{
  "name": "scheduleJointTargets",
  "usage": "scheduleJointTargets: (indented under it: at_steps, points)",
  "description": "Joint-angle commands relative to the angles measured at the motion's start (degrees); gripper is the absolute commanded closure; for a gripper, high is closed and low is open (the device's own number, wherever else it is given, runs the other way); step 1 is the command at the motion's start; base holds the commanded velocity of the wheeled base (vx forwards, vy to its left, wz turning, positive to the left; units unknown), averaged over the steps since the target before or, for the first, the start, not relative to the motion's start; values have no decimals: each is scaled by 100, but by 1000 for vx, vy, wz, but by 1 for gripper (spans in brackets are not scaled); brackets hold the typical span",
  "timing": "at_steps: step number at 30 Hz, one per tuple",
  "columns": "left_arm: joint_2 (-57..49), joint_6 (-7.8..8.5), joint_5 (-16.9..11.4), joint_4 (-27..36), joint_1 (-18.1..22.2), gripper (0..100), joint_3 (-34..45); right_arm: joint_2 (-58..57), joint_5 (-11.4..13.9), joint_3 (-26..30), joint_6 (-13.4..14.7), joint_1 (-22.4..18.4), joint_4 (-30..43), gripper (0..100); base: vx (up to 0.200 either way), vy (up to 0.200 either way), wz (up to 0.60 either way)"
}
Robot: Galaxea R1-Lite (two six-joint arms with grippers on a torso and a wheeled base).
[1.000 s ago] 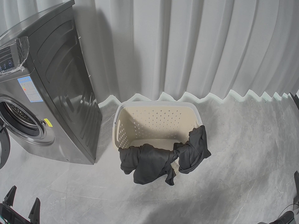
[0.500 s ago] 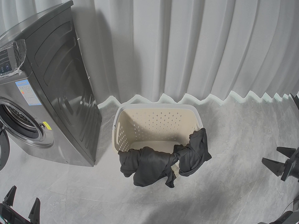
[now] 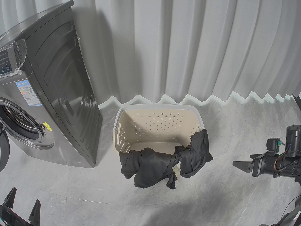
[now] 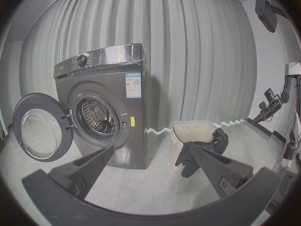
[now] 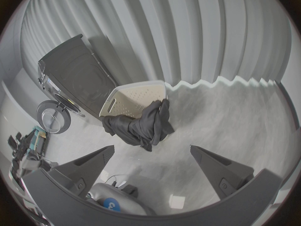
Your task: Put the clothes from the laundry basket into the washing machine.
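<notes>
right tool (image 5: 152, 148) spread, empty | dark clothes (image 5: 138, 129) draped over laundry basket (image 5: 134, 98) rim

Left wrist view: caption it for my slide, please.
Open left gripper faces the washing machine, door open, beside a laundry basket draped with dark clothes.

Left edge cuts washing machine (image 3: 56, 88); basket (image 3: 156, 105) near rim probably under clothes (image 3: 153, 167).

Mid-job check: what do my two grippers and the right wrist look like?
The left gripper and right gripper each have two dark grey, wedge-shaped fingers with textured inner faces on a curved dark bar. Behind the right one sit a black wrist housing, thin red wires and a grey cylinder.
</notes>
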Motion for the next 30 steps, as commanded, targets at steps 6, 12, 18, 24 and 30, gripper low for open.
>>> scheduleJointTargets:
  at_steps: [6,12,18,24,30]
  points:
    - [-94,-1,1,0,0,0,101,1417,-552,-70,492,686,-285,0,0,0,0]
    - [-94,-1,1,0,0,0,101,2181,-772,-70,518,888,-1172,0,0,0,0]
    - [-94,-1,1,0,0,0,101,3016,-956,-131,509,1029,-2104,0,0,0,0]
    - [-94,-1,1,0,0,0,101,3605,-1150,-377,536,1249,-2517,0,0,0,0]
    - [-94,-1,1,0,0,0,101,4071,-1158,-790,562,1381,-2517,0,0,0,0]
